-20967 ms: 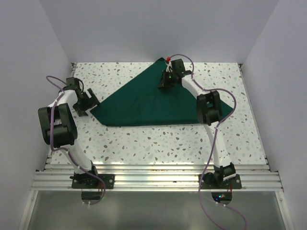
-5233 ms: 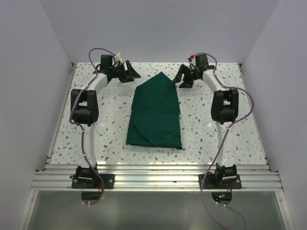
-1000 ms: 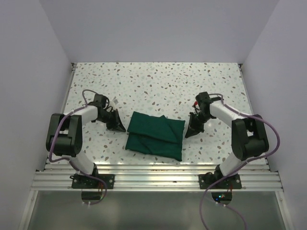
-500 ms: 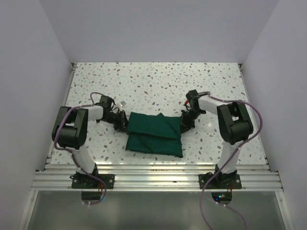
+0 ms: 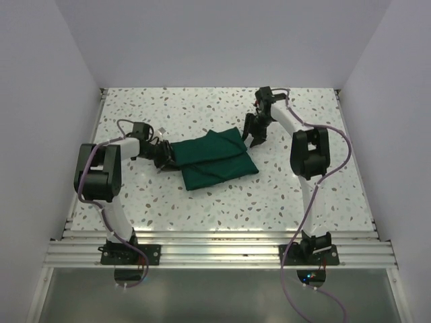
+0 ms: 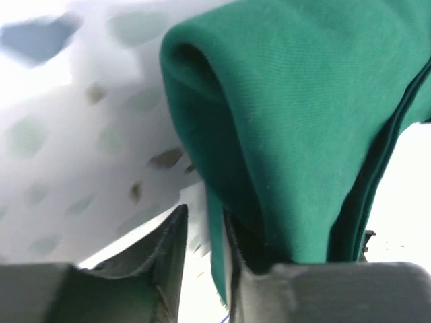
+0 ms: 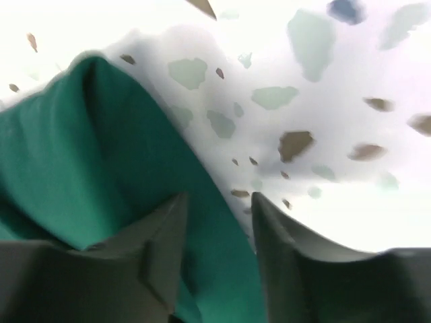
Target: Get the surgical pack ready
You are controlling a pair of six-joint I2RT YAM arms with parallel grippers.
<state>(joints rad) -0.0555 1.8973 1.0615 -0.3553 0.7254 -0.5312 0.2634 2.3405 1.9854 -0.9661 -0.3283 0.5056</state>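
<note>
- Two grippers sit at opposite ends of the bundle point(image 5: 214, 158). It lies folded on the table point(image 5: 202, 108), about mid-table, long side running left to right, right end swung toward the far side.
- Top view, left gripper point(image 5: 166, 156): low at the bundle's left end, touching it or just beside it. The jaw gap cannot be read from above.
- Top view, right gripper point(image 5: 254, 134): at the bundle's far right corner, tips pointing down at the cloth edge and parted. Contact with the cloth cannot be told from here.
- Only the top view gives the bundle's whole outline. A crease runs along its length, with stepped layers along the near edge.
- Left wrist view, left gripper point(image 6: 204, 215): jaws a narrow slot apart.
  - A rounded fold of the bundle point(image 6: 303, 121) bulges just beyond the fingers point(image 6: 168, 259).
  - One thin cloth edge hangs into the slot, close against the right-hand finger.
  - A strip of pale table point(image 6: 81, 134) shows between that edge and the other finger. The cloth looks loose, not pinched.
- Right wrist view, right gripper point(image 7: 218, 196): jaws wider apart than the left pair, nothing clamped.
  - The bundle point(image 7: 81, 155) fills the left of the view, and its edge slants down into the gap.
  - The left-hand finger is over cloth, the right-hand one over speckled table point(image 7: 323, 134).
  - The view is blurred, so height above the cloth cannot be told.
- Both wrist views show only dark green cloth and table. The folded layers show as edges at the right of the left wrist view.
</note>
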